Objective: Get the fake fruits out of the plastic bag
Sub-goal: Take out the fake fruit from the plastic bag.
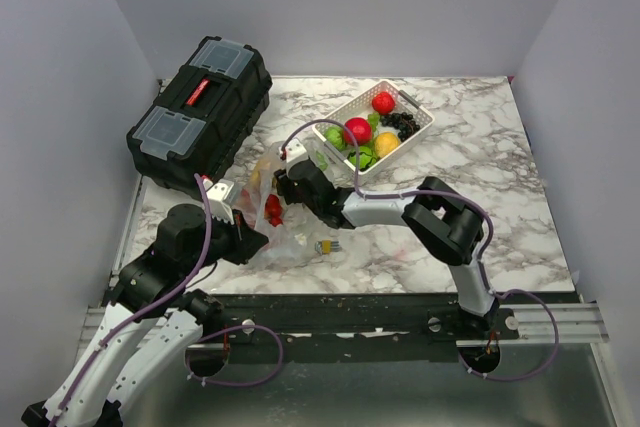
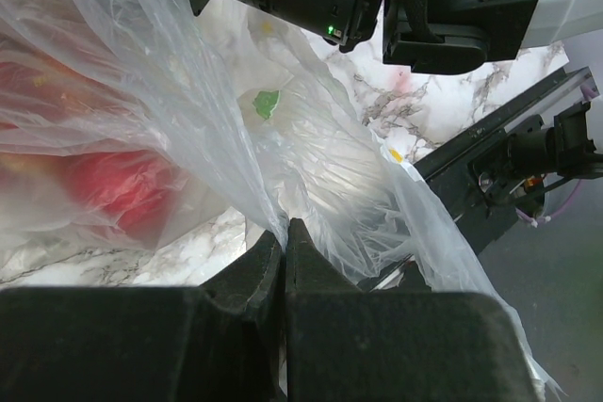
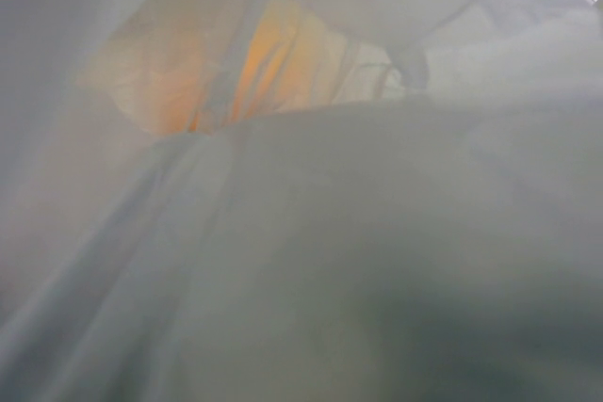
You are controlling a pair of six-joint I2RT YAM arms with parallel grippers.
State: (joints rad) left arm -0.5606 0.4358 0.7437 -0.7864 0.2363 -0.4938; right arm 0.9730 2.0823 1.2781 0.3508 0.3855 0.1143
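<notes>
Crinkly clear film nearest, pinched flat between the closed fingers of the left gripper [image 2: 285, 231]: a fold of the plastic bag [image 1: 297, 235], lying crumpled on the marble table [image 1: 480, 207] just ahead of the left arm. Inside the film, a red fruit [image 1: 272, 209], blurred through the plastic, and a small green piece [image 2: 267, 103]. Just beyond, right gripper [image 1: 288, 187] buried in the bag's far side; wrist view filled with white film and an orange glow, so cannot tell whether open or closed. Farther back, white basket [image 1: 425, 119] holding loose fruits [image 1: 357, 131], red, green, yellow and dark. Far left, black toolbox [image 1: 200, 112], lid shut.
</notes>
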